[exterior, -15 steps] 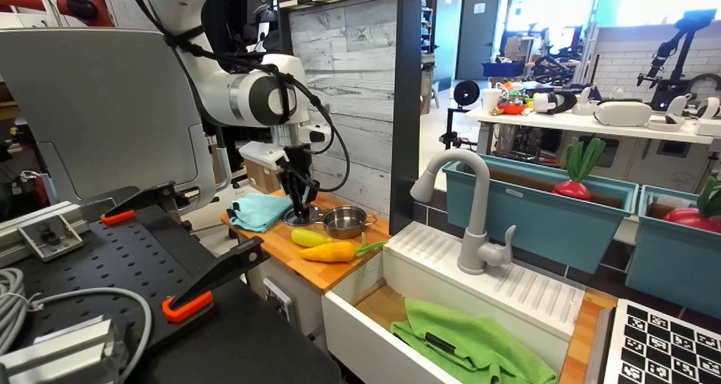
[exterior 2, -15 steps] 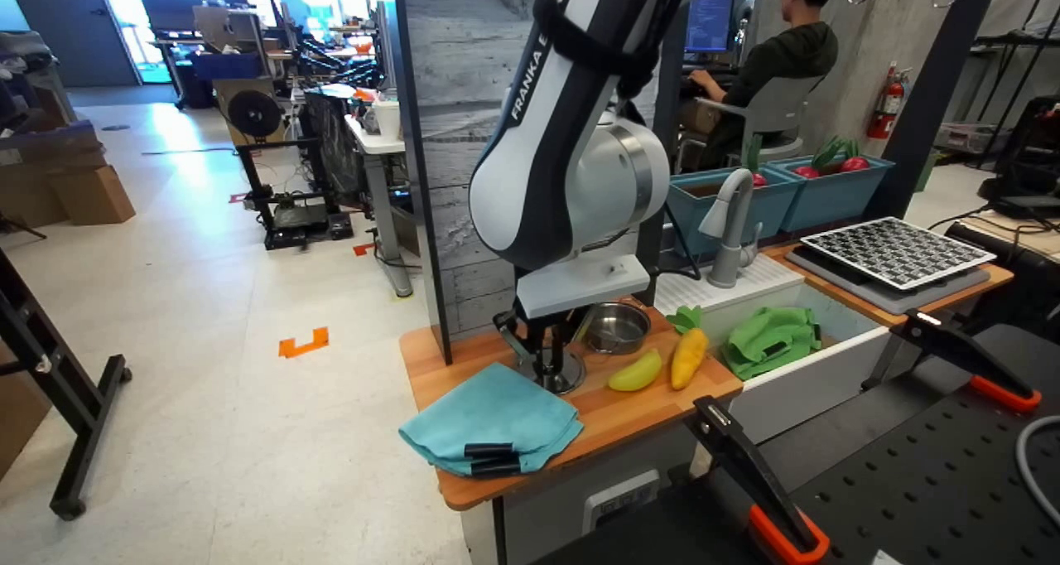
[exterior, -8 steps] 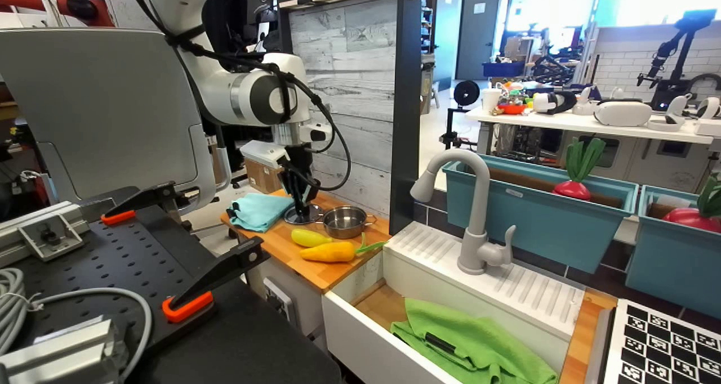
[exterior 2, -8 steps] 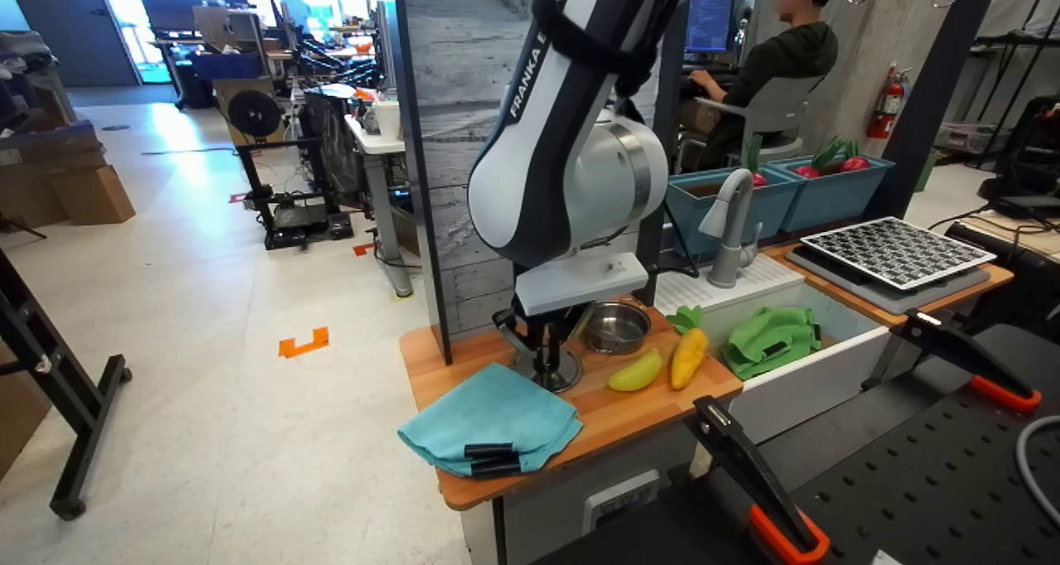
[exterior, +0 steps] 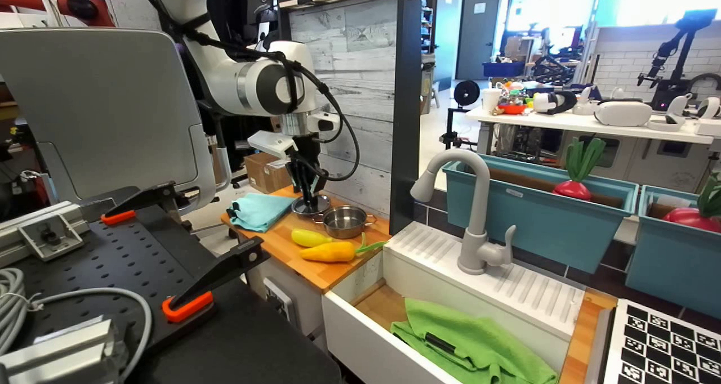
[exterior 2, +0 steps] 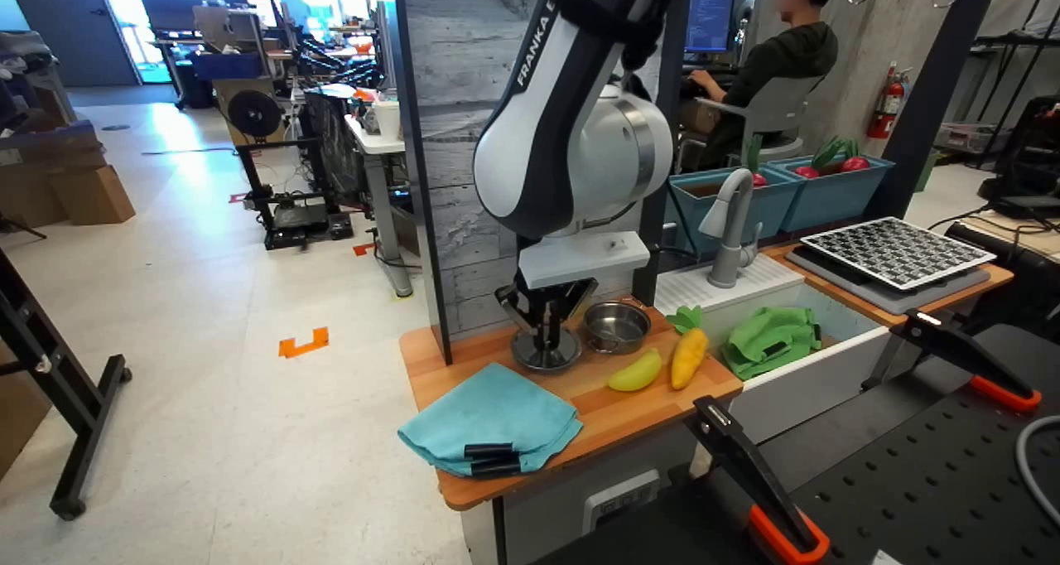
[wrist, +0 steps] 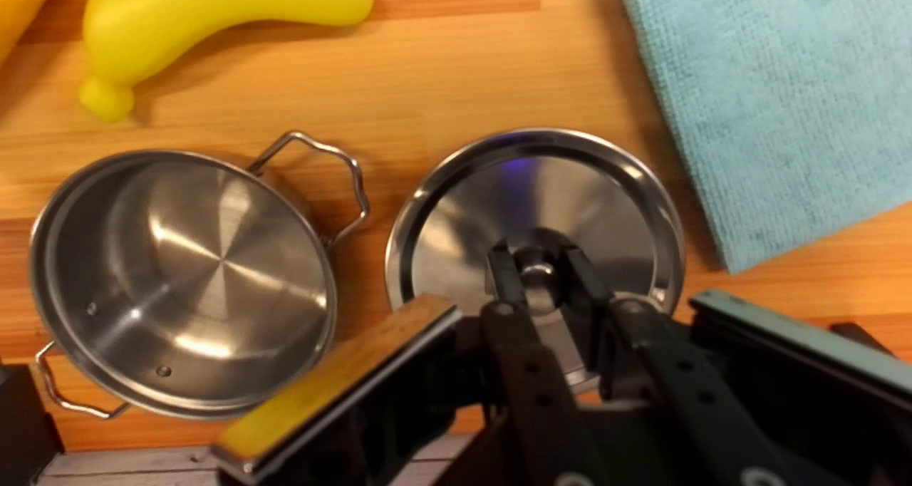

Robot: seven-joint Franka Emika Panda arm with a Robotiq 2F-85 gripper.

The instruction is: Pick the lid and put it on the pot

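My gripper is shut on the small knob of the lid, a flat round silver disc. In both exterior views the lid hangs roughly level, a little above the wooden counter. The gripper points straight down over the lid's middle and hides part of it. The pot, shallow shiny steel with two wire handles, stands open and upright beside the lid. It also shows in both exterior views, close to the grey wood-look wall panel.
A yellow banana and an orange-yellow carrot lie in front of the pot. A folded blue cloth lies on the lid's other side. The wall panel rises behind. The sink with its grey faucet adjoins the counter.
In the last half second the gripper has risen with the lid, which has left the counter and shifted slightly toward the wall panel. The pot, banana, carrot and cloth have not moved.
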